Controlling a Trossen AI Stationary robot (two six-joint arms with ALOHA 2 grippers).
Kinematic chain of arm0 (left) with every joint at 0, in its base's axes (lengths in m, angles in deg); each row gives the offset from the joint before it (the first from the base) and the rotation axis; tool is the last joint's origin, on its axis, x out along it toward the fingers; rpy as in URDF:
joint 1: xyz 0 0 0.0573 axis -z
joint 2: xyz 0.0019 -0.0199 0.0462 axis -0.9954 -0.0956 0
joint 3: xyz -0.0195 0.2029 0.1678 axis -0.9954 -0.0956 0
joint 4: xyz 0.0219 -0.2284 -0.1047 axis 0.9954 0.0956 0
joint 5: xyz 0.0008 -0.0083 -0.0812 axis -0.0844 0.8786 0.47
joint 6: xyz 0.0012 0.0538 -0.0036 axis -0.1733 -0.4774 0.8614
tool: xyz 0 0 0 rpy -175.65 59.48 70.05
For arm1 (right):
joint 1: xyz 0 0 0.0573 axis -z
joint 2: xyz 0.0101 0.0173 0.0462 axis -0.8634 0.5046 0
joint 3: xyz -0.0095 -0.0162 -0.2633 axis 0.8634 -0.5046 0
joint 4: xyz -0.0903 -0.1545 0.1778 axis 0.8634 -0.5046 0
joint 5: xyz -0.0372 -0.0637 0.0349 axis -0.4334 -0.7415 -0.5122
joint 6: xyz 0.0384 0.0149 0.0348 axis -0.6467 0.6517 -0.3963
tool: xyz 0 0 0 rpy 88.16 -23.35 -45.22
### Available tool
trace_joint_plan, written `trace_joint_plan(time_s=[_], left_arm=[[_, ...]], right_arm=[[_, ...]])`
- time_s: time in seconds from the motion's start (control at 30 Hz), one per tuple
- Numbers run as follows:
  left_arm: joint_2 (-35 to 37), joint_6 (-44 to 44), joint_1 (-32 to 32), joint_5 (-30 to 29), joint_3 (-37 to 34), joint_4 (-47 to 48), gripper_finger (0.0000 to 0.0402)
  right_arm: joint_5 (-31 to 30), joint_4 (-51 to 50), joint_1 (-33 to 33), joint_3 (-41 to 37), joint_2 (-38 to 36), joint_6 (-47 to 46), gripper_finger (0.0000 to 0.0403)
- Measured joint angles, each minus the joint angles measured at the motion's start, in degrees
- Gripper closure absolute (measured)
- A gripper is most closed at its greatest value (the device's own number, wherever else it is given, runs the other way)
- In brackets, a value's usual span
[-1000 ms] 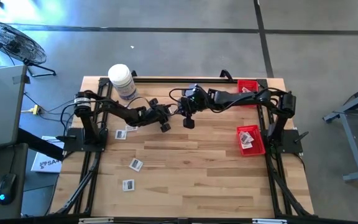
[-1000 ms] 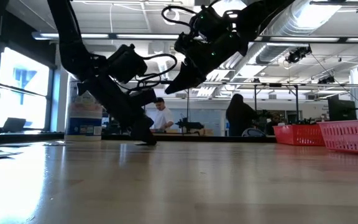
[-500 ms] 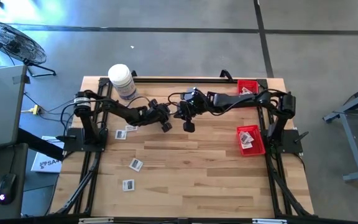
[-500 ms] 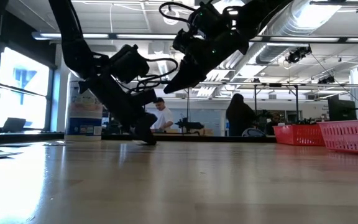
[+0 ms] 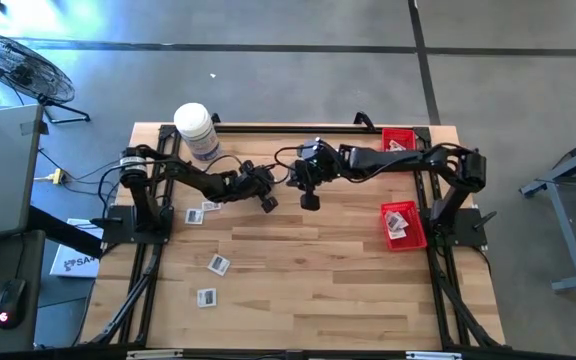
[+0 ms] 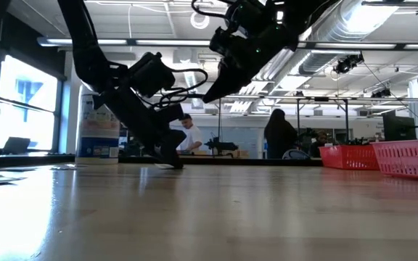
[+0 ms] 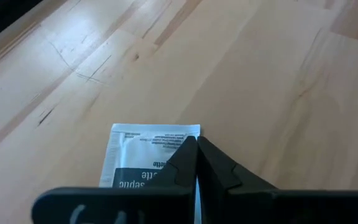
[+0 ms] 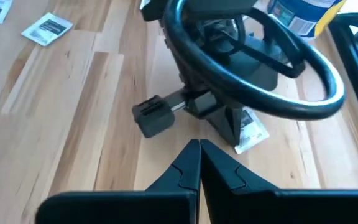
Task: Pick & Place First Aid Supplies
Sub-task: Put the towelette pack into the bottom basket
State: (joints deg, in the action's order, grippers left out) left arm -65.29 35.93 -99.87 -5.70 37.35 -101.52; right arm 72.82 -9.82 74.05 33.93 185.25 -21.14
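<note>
A small white first aid packet [image 7: 143, 155] with dark print lies flat on the wooden table [image 5: 308, 280], a little behind its middle. My left gripper [image 7: 196, 144] stands on it with shut fingers, tips down on the tabletop [image 6: 171, 161]; in the high view this gripper [image 5: 266, 203] hides the packet. Just to its right, my right gripper [image 5: 310, 202] hangs shut above the table [image 6: 210, 94], holding nothing. Its wrist view looks down on the left gripper and the packet [image 8: 253, 134]. My left gripper is shut on the packet near one corner [image 7: 182, 132], coming from above at a slant toward the table's right. Its fingertips [image 8: 232, 127] rest on the packet. The packet lies flat on the table; whether an edge sits between the fingers is hidden by the fingers.
More packets lie at the left [image 5: 193, 216] [image 5: 210, 207] and nearer the front [image 5: 218, 264] [image 5: 206, 297]. A big white jar [image 5: 196, 130] stands at the back left. Two red bins [image 5: 404, 225] [image 5: 400, 140] sit on the right; the nearer one holds packets.
My left gripper has shut its fingers down at the packet while staying in place on the table. My right gripper has risen a little and drifted toward the table's right edge, still shut.
</note>
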Motion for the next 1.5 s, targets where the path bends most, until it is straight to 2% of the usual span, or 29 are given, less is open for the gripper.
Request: trace_joint_plan(time_s=[0.27, 0.37, 0.73, 0.9, 1.1, 1.23, 1.37, 1.5], left_arm=[[4.90, 0.00, -0.07, 0.66, -0.32, 2.52, 0.0401], [5.96, 0.38, -0.07, 2.70, -0.30, 1.84, 0.0401], [13.66, 3.02, -0.02, 11.12, -0.18, 2.39, 0.0401], [16.87, 3.52, -0.02, 15.32, -0.12, 2.24, 0.0401], [17.70, 3.84, -0.02, 20.03, -0.10, 0.66, 0.0401], [17.72, 4.52, 0.41, 23.01, -0.08, -3.27, 0.0401], [17.72, 3.65, 1.56, 23.39, -0.05, -6.29, 0.0401], [17.74, 3.52, 2.44, 23.36, -0.05, -7.57, 0.0401]], right_arm=[[-0.09, -2.97, -0.56, 0.00, 0.00, -0.03, 0.0402], [-0.17, -3.57, -0.56, -0.73, -0.02, 0.13, 0.0402], [-3.16, 11.79, 0.27, -10.62, -0.44, 3.51, 0.0393], [-3.95, 15.23, 0.25, -13.25, -0.44, 5.28, 0.0357], [-6.94, 22.39, 0.21, -16.56, -0.44, 7.51, 0.0272], [-4.58, 28.11, 0.23, -18.50, -0.44, 9.76, 0.0227], [-0.68, 28.57, 0.10, -18.78, -0.44, 10.30, 0.0209], [-0.69, 31.34, -0.66, -18.78, -0.44, 9.96, 0.0214]])
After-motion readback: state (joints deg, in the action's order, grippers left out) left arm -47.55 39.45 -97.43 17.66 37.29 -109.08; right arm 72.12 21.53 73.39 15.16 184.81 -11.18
